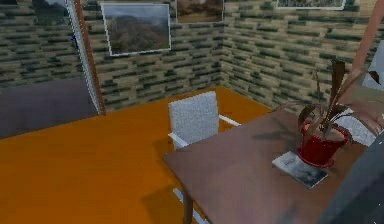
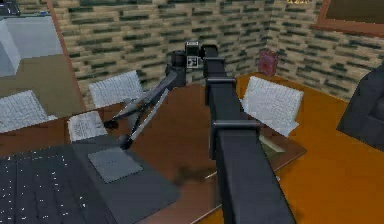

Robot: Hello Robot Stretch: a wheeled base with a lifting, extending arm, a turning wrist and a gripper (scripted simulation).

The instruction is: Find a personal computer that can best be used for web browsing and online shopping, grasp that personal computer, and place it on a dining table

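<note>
Fingers (image 2: 148,103) slant down toward the desk's (image 2: 190,135) near-left corner, tips by the laptop's (image 2: 50,185) far edge. They're open; can't tell whether anything's held. Laptop lies at that corner, keyboard up.

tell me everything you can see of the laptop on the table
The laptop is dark grey with a matte look. Its base lies flat on the brown table, in the arm side view's bottom left corner, where the picture's edges cut it off. A black keyboard fills its left part, and a lighter grey touchpad sits to the right of the keys. The gripper points its thin fingers down near the laptop's far edge; whether they touch it cannot be told.
</note>
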